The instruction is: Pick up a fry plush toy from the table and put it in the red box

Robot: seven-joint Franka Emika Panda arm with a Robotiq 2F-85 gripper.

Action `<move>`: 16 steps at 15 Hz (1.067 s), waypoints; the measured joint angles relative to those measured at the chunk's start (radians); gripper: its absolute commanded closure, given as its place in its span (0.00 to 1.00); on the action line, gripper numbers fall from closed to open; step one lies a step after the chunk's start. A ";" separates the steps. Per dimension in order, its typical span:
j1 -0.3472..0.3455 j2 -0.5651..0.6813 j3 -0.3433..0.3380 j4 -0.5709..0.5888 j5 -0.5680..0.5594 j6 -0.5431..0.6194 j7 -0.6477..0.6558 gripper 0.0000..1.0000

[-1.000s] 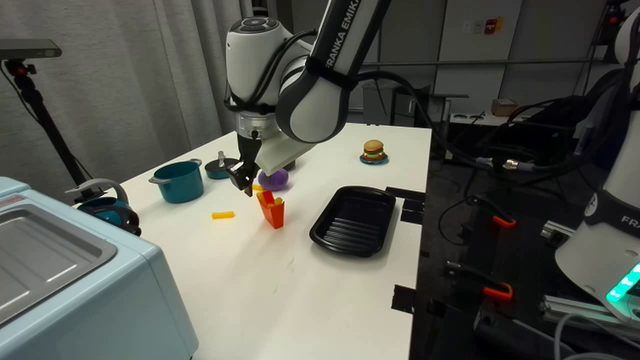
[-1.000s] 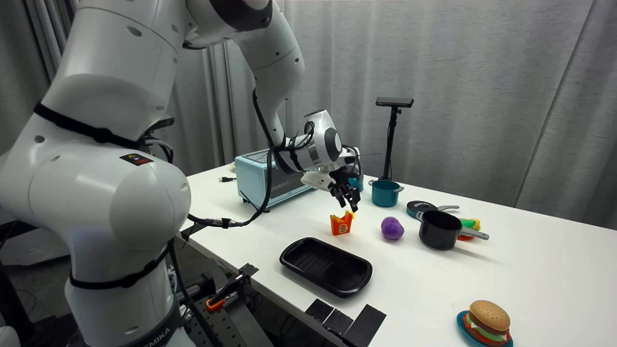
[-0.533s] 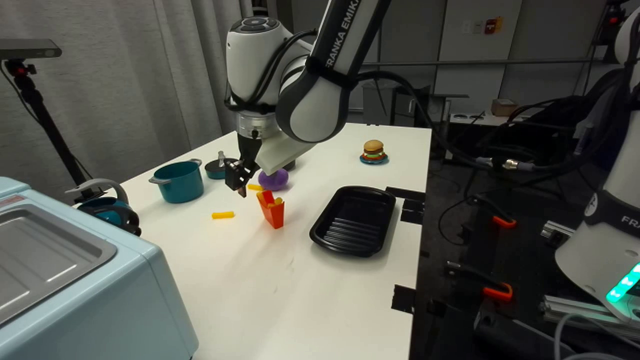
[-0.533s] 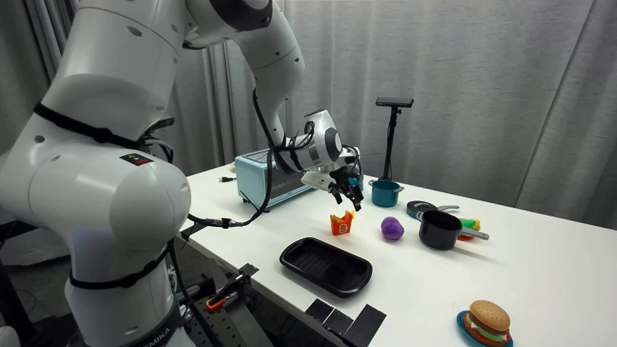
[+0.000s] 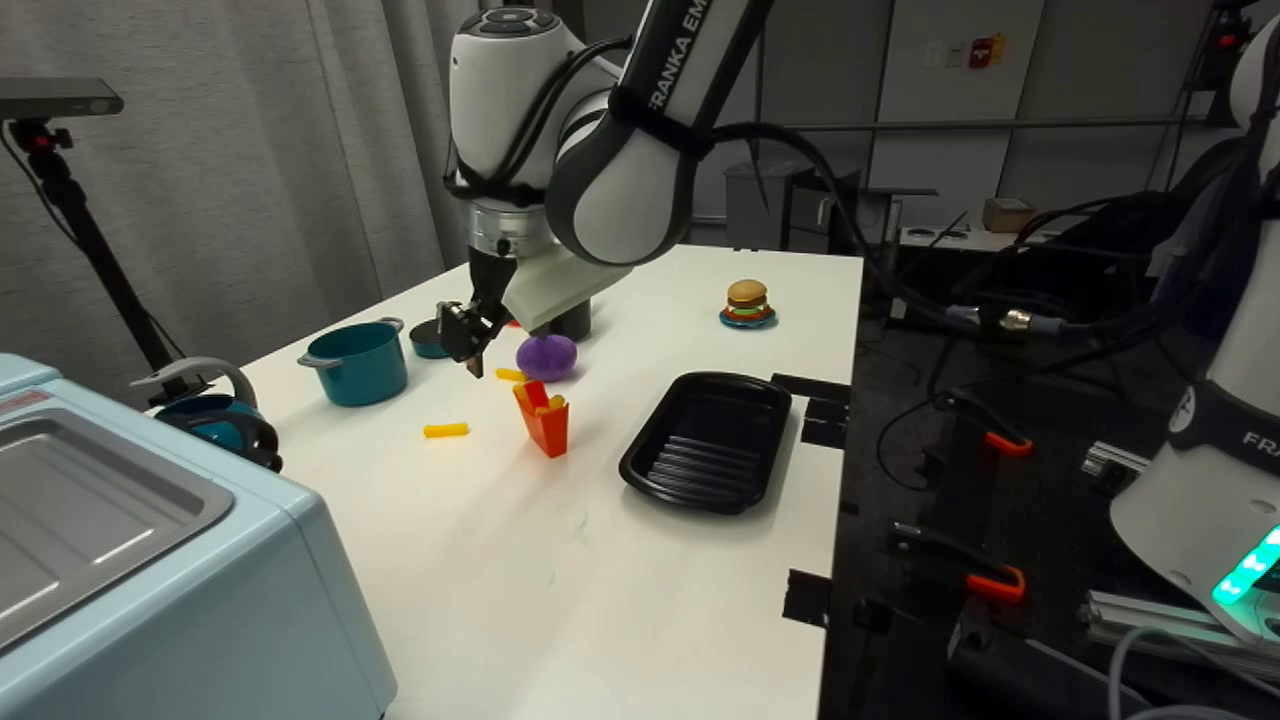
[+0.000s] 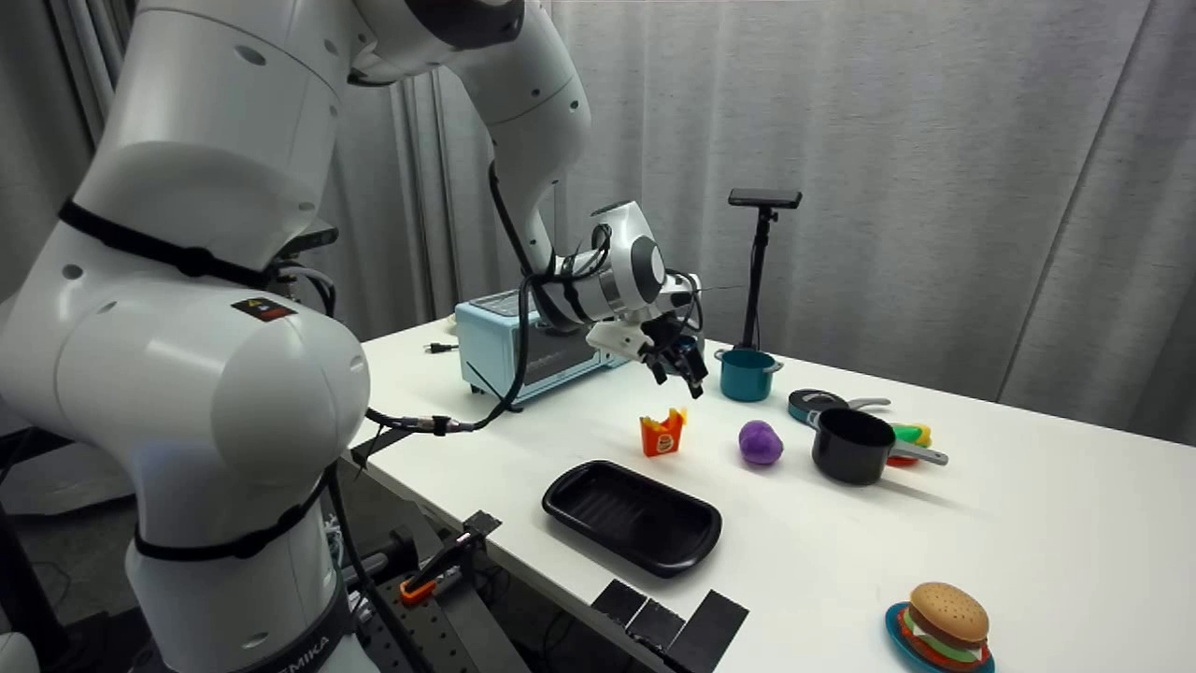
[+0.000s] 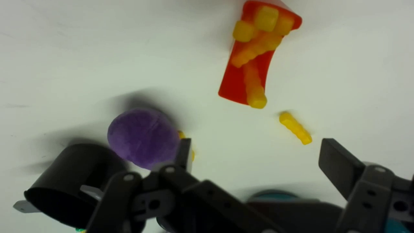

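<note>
The white table (image 5: 600, 620) takes up the most room, with the white arm (image 6: 234, 421) reaching over it in both exterior views. Next in size comes the light-blue oven (image 5: 230, 560), then the black tray (image 5: 715, 425), lying flat near the table's edge. The gripper (image 7: 257, 150) hangs above the table, its fingers (image 7: 341, 171) spread wide apart. The teal pot (image 5: 358, 365) and the black saucepan (image 6: 852, 453) both stand well away from the tray, and the burger toy (image 6: 948, 612) sits on a teal plate (image 6: 897, 645). The purple toy (image 6: 760, 442) rests between the saucepan and the red box (image 6: 662, 439) (several yellow fries (image 7: 266, 19) poke out of its top). Smallest are the loose pieces: a fry plush toy (image 5: 445, 430) lies on the table between the teal pot and the red box, apart from both, while a second fry plush toy (image 5: 511, 375) lies just beside the purple toy, partly hidden in the wrist view, and whether those two touch I cannot tell
</note>
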State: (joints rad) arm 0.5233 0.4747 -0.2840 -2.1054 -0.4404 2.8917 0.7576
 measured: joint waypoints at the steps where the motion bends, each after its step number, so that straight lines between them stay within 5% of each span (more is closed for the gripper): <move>1: -0.001 -0.005 0.000 0.000 0.000 0.000 0.000 0.00; 16: -0.051 -0.057 0.044 -0.022 0.006 0.000 -0.077 0.00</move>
State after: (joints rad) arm 0.4725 0.4176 -0.2400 -2.1273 -0.4348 2.8915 0.6810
